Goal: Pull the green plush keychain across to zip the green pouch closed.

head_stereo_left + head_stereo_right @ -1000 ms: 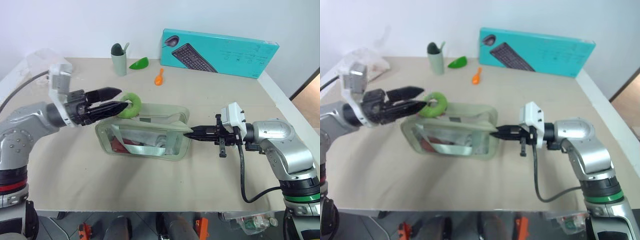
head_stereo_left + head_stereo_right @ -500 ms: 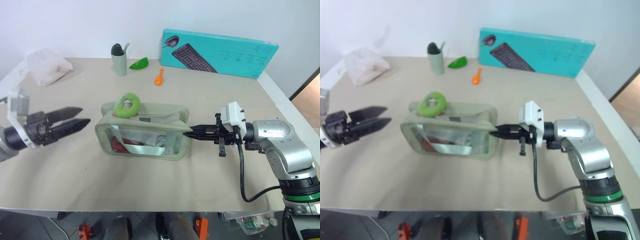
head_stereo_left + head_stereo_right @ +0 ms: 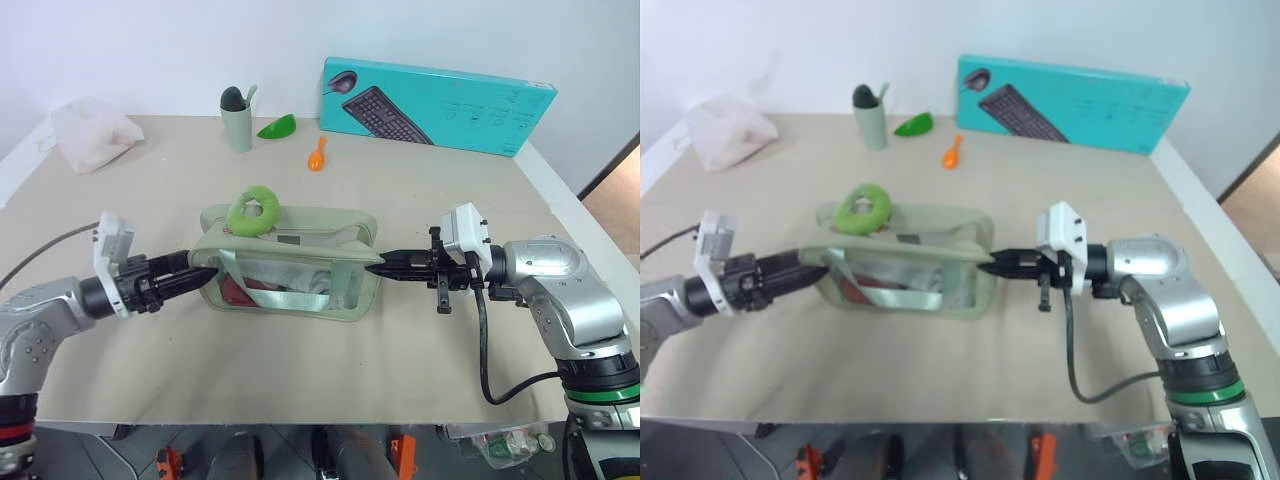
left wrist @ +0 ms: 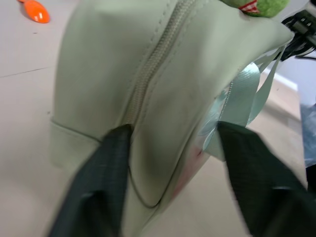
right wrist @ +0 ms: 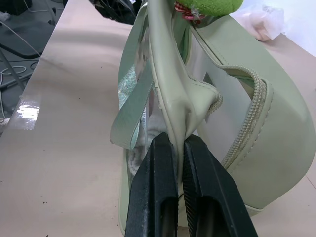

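The green plush keychain point(image 3: 255, 209), a small fuzzy light-green ring, lies on top of the green pouch point(image 3: 290, 262), near its nine o'clock end. From the head camera, the pouch is a pale sage-green fabric bag with a clear front, lying in the middle of the tan surface point(image 3: 300, 370). A second ago the left gripper point(image 3: 200, 278) was up at the plush ring with its fingers spread. Now it has let go, dropped low, and sits at the pouch's nine o'clock end. I think the zip pull is done or paused, and this gripper is now taking hold of the pouch. The right gripper point(image 3: 376, 268) has not moved and is clenched on the pouch's three o'clock end. Inside the pouch I can see something red point(image 3: 232, 290), and a shiny pale strap point(image 3: 290, 300) runs across the outside of its clear front.

In the left wrist view, the two black fingers point(image 4: 106, 163) sit on either side of the pouch's end, partly closed around it. I cannot tell if they pinch it yet.

In the right wrist view, the black fingers point(image 5: 160, 182) squeeze a fold of the pouch's edge. The zipper point(image 5: 249, 118) curves beside it.
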Controlling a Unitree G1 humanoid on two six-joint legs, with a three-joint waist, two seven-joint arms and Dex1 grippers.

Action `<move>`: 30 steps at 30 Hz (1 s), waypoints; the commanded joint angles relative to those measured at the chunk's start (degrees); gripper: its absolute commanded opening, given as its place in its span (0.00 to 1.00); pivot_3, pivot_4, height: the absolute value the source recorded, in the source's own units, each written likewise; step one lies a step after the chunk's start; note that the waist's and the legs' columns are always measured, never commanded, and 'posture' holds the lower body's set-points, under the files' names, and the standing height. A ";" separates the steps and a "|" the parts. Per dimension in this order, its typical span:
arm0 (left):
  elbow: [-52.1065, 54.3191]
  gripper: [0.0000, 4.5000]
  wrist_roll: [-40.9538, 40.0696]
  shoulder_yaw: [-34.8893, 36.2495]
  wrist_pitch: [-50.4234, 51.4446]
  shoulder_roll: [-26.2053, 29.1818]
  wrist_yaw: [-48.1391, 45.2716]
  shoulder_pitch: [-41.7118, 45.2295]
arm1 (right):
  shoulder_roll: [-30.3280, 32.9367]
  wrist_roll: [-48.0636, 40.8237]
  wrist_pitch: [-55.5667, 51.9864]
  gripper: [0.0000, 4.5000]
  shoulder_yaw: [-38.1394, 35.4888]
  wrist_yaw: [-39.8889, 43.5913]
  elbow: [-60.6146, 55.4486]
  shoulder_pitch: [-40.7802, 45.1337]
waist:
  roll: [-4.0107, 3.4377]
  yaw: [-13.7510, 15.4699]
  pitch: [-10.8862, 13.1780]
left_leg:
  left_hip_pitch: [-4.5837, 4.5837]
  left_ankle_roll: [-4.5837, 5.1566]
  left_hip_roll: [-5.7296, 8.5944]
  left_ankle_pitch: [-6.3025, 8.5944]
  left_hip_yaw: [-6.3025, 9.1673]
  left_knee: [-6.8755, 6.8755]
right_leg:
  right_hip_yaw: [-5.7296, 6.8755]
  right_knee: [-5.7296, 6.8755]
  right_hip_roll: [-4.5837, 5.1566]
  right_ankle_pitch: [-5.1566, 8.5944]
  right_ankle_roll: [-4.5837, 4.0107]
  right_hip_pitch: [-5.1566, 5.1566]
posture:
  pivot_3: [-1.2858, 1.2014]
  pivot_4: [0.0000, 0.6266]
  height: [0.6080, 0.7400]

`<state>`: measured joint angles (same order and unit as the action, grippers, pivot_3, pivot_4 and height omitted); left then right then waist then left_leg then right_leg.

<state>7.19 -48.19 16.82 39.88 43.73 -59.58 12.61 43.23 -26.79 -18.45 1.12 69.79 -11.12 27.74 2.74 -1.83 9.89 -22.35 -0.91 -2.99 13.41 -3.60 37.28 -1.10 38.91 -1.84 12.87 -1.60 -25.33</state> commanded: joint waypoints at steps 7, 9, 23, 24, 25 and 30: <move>1.85 0.01 0.62 0.44 -1.05 0.45 0.09 1.26 | 1.20 -1.13 -0.61 0.00 -1.57 -0.17 -1.97 -0.09 | 0.00 -0.04 0.00 | 0.00 0.00 0.01 0.00 0.01 0.00 | 0.00 0.00 0.00 -0.01 0.01 0.00 | 0.52 0.24 1.00; 2.10 0.01 0.93 0.16 -1.15 0.40 0.04 1.06 | 0.88 -1.45 -1.78 0.08 -1.77 -0.85 -1.19 0.37 | 0.00 -0.04 0.00 | 0.00 0.00 0.01 0.00 0.01 0.00 | 0.01 0.00 0.01 0.00 0.01 0.00 | 0.52 0.24 1.00; 3.29 0.00 1.51 -1.14 -1.39 0.32 -0.36 0.12 | 0.86 -18.09 -10.46 0.74 -13.64 -3.21 -2.41 9.29 | 0.00 -0.08 0.00 | 0.01 0.00 0.08 0.00 0.01 0.02 | -0.02 0.00 0.07 -0.03 0.05 0.02 | 0.52 0.24 1.00; 3.18 0.00 1.52 -1.14 -1.42 0.27 -0.40 0.16 | 0.15 -17.54 -10.12 0.74 -12.51 -3.47 -2.06 10.91 | 0.00 -0.05 0.00 | 0.02 0.00 0.07 0.00 0.03 0.02 | 0.00 0.00 0.06 -0.03 0.05 0.03 | 0.52 0.24 1.00; 3.10 0.00 1.51 -1.16 -1.41 0.17 -0.38 0.22 | -0.73 -16.00 -9.17 0.74 -10.63 -3.58 -1.64 12.72 | 0.00 -0.03 0.00 | 0.02 0.00 0.07 0.00 0.06 0.02 | 0.03 0.00 0.05 -0.02 0.05 0.05 | 0.52 0.24 1.00; 4.01 0.00 1.83 -1.91 -1.63 -0.37 -0.21 -0.35 | -3.92 2.33 3.62 0.74 4.76 -1.14 2.63 19.40 | -0.02 -0.16 0.00 | 0.06 0.01 0.03 -0.01 -0.02 0.02 | -0.02 0.00 0.03 -0.04 0.07 0.03 | 0.52 0.24 1.00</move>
<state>9.17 -46.45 15.64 38.62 43.56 -59.29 12.69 39.73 -30.63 -20.30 2.41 67.62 -9.79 45.29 2.72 -1.98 9.89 -22.33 -0.89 -2.95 13.40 -3.61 37.30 -1.10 38.91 -1.80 12.84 -1.53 -25.31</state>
